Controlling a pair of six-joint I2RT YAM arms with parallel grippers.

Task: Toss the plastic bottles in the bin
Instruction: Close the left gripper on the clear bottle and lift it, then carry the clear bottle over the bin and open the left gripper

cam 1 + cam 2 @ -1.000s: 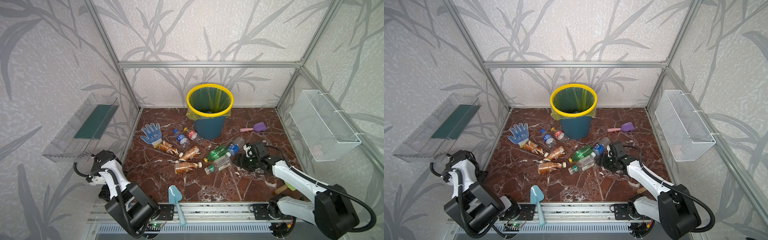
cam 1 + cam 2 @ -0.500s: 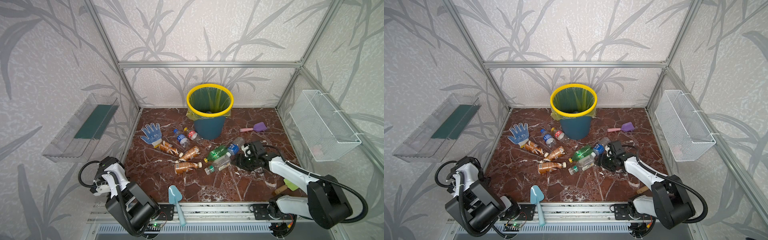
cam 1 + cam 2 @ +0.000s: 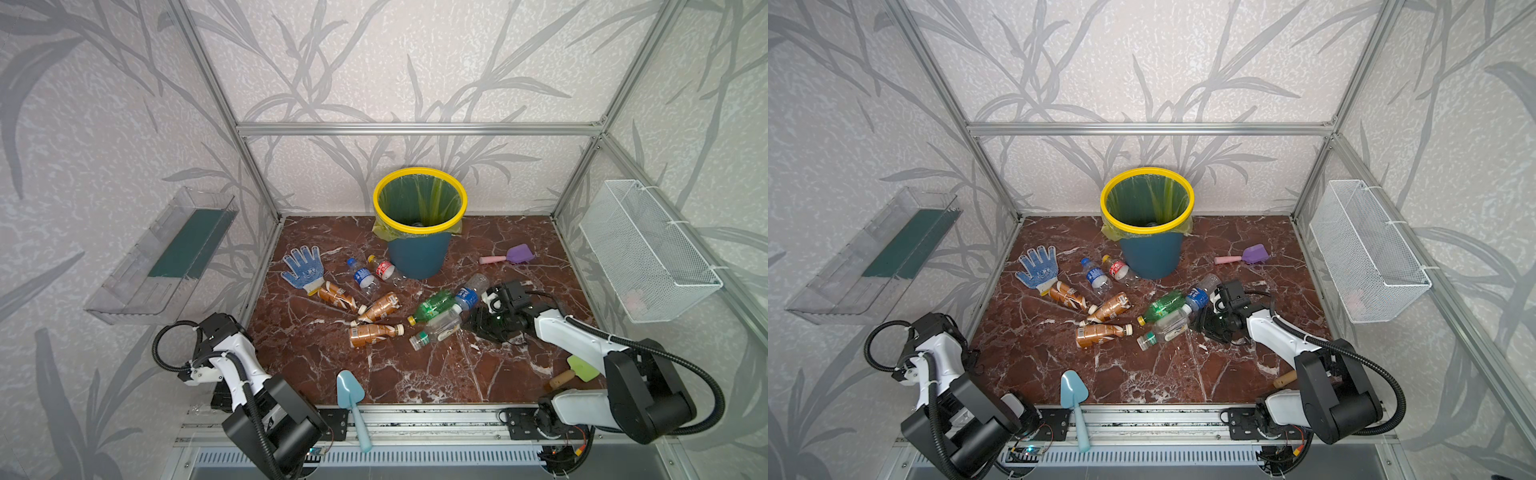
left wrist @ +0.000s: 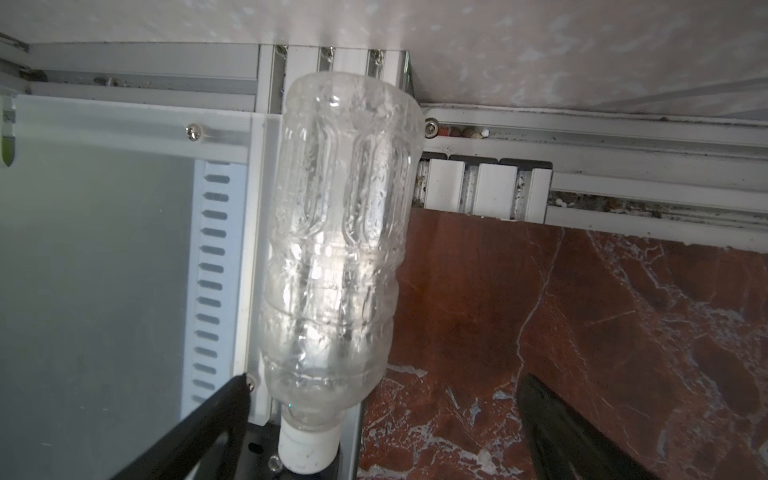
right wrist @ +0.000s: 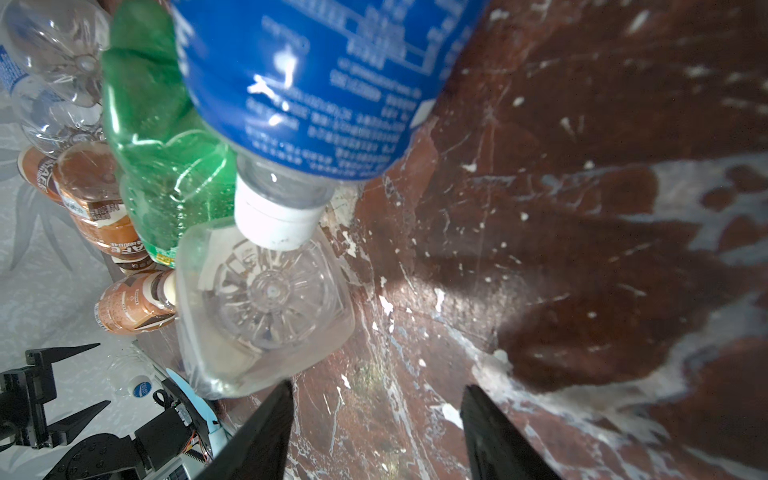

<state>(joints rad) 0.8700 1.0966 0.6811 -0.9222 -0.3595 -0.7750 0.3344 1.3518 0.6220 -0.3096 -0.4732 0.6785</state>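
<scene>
Our right tool (image 5: pixel 377 386), half open and empty, sits off-line beside the clear bottle (image 5: pixel 266 307); advancing could shove it away; our left tool (image 4: pixel 385 376) gapes wide.

I saw a polished, marble-patterned tabletop (image 3: pixel 316 357), glossy clear plastic bottles (image 3: pixel 436 328), a smooth plastic bin (image 3: pixel 417 257) with a thin filmy liner (image 3: pixel 415 203), a knitted cloth glove (image 3: pixel 303 270), and a white wire-mesh basket (image 3: pixel 648 257).

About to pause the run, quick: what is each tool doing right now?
Left tool: open wide; a clear unlabelled plastic bottle lies between its jaws, unclamped.
Right tool: open, holding nothing.
</scene>
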